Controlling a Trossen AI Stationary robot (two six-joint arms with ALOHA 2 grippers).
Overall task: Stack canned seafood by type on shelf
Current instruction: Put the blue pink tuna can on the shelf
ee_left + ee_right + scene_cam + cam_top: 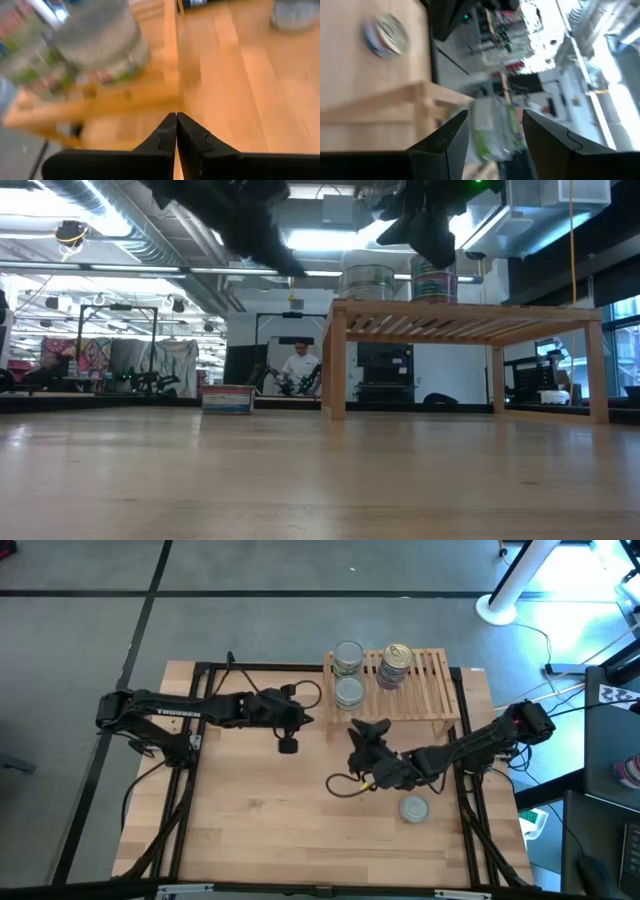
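The light-wood slatted shelf stands at the table's far side. At its left end two silver-topped tins rest on the slats, with a stack of gold-topped tins beside them. One more silver-topped tin stands on the tabletop, near right. My left gripper hovers shut, left of the shelf. My right gripper hovers open just in front of the shelf, empty, looking toward the green-labelled tins.
Black frame rails run along the table's left and right sides. A black cable loops on the table under the right arm. Bare planks lie at the table's near side. A person sits far behind the table.
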